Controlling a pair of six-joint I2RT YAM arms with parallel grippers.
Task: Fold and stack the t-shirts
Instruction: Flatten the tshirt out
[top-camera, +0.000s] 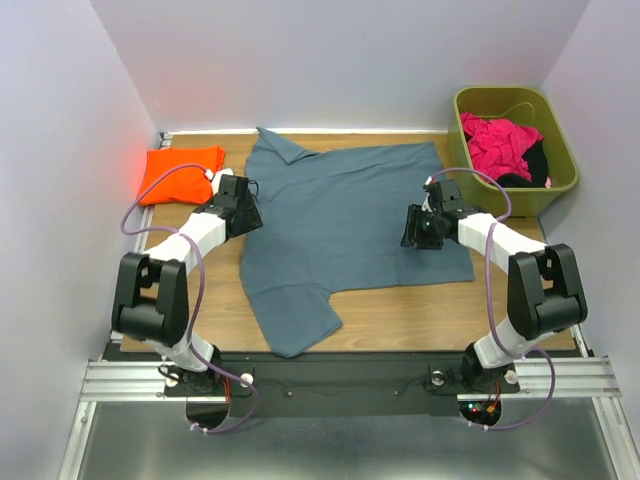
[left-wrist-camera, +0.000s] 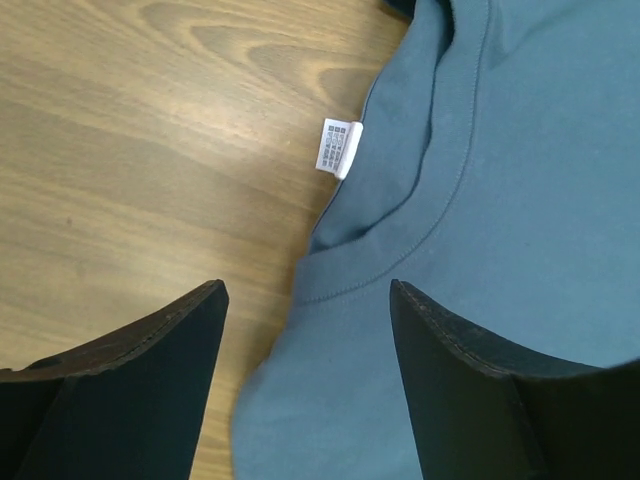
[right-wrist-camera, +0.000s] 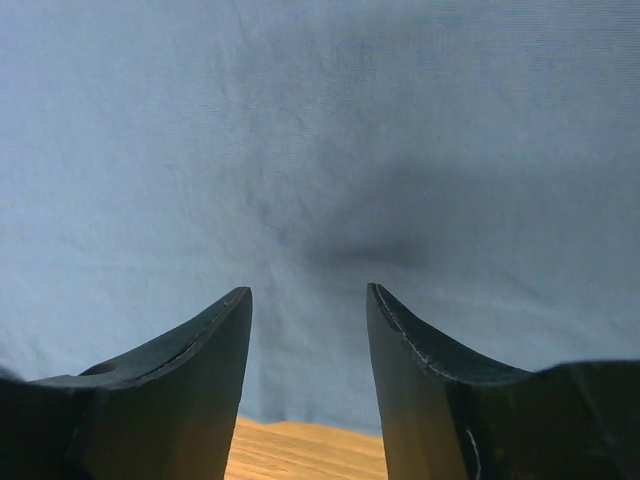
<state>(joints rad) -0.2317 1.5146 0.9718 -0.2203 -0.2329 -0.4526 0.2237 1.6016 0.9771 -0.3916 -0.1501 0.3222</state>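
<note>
a small white sewn-in label (left-wrist-camera: 339, 147) sticks out at the ribbed neckband (left-wrist-camera: 400, 215) of the plain slate blue-grey cloth t-shirt (top-camera: 350, 215); its tiny grey print is too small for me to read. at the far right corner an olive-green plastic bin (top-camera: 568, 155) holds crumpled bright pink cloth (top-camera: 495, 140) with something black (top-camera: 537, 165) beside it. the blue-grey shirt lies spread flat on the light wooden table (top-camera: 400, 310). its long axis runs left to right, neck toward my left, hem toward my right, one sleeve to the far side and one toward the near edge. the bright orange cloth t-shirt (top-camera: 180, 172) sits folded at the far left corner, apart from it. my left gripper (left-wrist-camera: 305, 290) hovers over the neckline, fingers wide apart, one over wood and one over cloth, holding nothing. my right gripper (right-wrist-camera: 308, 292) hangs over the hem side, fingers partly parted, nothing between them.
</note>
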